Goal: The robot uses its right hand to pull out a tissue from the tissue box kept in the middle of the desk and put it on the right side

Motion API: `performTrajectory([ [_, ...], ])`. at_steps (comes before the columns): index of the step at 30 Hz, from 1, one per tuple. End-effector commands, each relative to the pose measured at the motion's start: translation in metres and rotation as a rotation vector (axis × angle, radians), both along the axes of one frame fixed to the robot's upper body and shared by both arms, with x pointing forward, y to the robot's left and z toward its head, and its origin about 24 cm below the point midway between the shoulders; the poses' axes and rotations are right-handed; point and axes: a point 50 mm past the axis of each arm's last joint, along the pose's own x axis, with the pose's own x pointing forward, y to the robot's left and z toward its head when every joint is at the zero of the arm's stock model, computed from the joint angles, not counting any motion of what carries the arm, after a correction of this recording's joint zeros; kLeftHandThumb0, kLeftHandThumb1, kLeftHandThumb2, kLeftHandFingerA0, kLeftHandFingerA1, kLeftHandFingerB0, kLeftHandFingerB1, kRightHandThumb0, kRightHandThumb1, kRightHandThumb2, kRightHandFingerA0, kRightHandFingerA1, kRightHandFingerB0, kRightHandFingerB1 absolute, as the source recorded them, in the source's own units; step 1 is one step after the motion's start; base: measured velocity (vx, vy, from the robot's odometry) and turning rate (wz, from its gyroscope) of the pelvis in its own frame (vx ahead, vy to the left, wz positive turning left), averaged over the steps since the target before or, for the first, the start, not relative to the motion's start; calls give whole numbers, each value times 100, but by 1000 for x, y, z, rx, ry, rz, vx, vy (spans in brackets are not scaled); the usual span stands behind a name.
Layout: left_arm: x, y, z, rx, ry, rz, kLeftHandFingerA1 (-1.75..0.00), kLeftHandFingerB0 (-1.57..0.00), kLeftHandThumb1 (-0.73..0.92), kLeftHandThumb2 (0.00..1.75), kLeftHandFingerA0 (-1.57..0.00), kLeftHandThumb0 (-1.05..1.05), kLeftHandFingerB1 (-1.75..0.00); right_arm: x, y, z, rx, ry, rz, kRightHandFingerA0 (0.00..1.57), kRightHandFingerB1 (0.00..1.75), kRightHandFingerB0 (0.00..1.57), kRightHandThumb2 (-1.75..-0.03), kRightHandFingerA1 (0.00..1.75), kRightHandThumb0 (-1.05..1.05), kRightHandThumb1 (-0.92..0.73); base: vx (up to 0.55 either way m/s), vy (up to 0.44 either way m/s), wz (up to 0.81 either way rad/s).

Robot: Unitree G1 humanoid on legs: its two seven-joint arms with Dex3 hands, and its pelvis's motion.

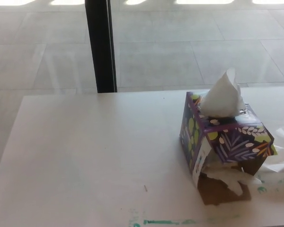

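Tissue [222,94] stands up out of the top slot of the one box [225,142], a purple patterned cube on the pale surface [85,151], set toward the picture's right, which is the robot's right. Neither robot hand shows anywhere in the view, so whether their fingers are apart or together cannot be told, and places cannot be given from them. Just right of the box, at the picture's edge, lies loose white sheet material [281,151] that may be tissue already drawn and set down; it is cut off and too unclear to be sure. More white tissue [229,176] spills from the torn lower front of the box. So the scene fits either a sheet waiting to be pulled or one already laid on the right with the next popped up. Count: one box, one upright tissue, one spill at the front, one white heap at right.
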Motion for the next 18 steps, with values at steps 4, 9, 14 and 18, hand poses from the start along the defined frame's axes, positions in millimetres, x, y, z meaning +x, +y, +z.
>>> performTrajectory([
  [4, 6, 1, 2, 11, -26, 12, -55, -46, 92, 77, -62, -83, -44, -119, -17, -143, 442, -432, -871, 80, 88, 19, -63, 148, -70, -70, 0, 0, 0],
  [9, 6, 2, 3, 0, -33, 19, -55, -44, 92, 76, -61, -84, -44, -130, -7, -168, 622, -459, -934, 46, 93, 19, -65, 142, -69, -71, 0, 0, 0],
  [14, 6, 2, 3, 10, -31, 23, -54, -46, 92, 75, -62, -84, -44, -127, 1, -182, 776, -494, -892, 30, 94, 18, -62, 120, -65, -68, 0, 0, 0],
  [18, 13, 3, 6, 5, -44, 25, -56, -46, 92, 76, -62, -84, -44, -116, 7, -181, 861, -571, -862, 41, 93, 19, -61, 134, -66, -65, 0, 0, 0],
])
